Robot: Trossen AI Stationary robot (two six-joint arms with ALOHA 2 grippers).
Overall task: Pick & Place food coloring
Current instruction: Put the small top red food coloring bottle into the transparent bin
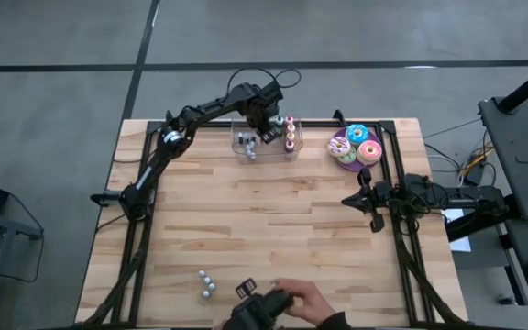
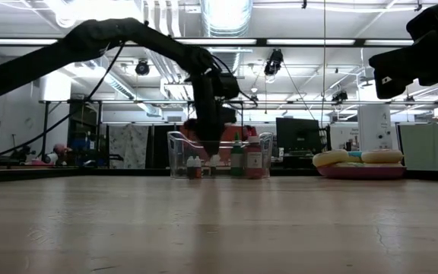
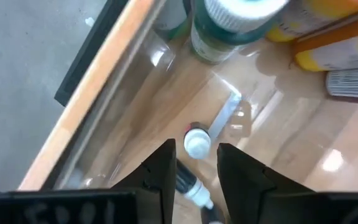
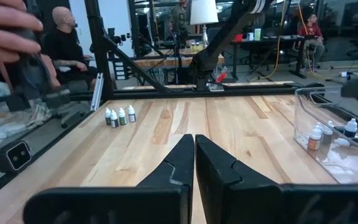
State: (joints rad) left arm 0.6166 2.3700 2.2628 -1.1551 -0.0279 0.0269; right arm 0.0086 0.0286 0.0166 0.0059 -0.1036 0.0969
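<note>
Several tiny white-capped food coloring bottles (image 4: pixel 118 116) stand upright in a row on the wood near the table's near edge (image 1: pixel 207 286). A clear plastic container (image 1: pixel 250 147) sits at the far edge. My left gripper (image 3: pixel 196 149) hangs over it, pointing steeply down, open (image 1: pixel 266 128). Below its fingers, on the container's floor, one tiny bottle (image 3: pixel 197 143) stands upright. Another (image 3: pixel 190 185) shows in the gap between the fingers, and no finger touches it. My right gripper (image 4: pixel 194 149) waits shut and level at the table's right side (image 1: pixel 348 199).
Larger bottles (image 3: pixel 229 25) fill the container's other end (image 2: pixel 245 158). A plate of frosted doughnuts (image 1: pixel 356 147) sits at the far right. A person's hand (image 1: pixel 301 298) with a dark object reaches over the near edge. The middle of the table is bare wood.
</note>
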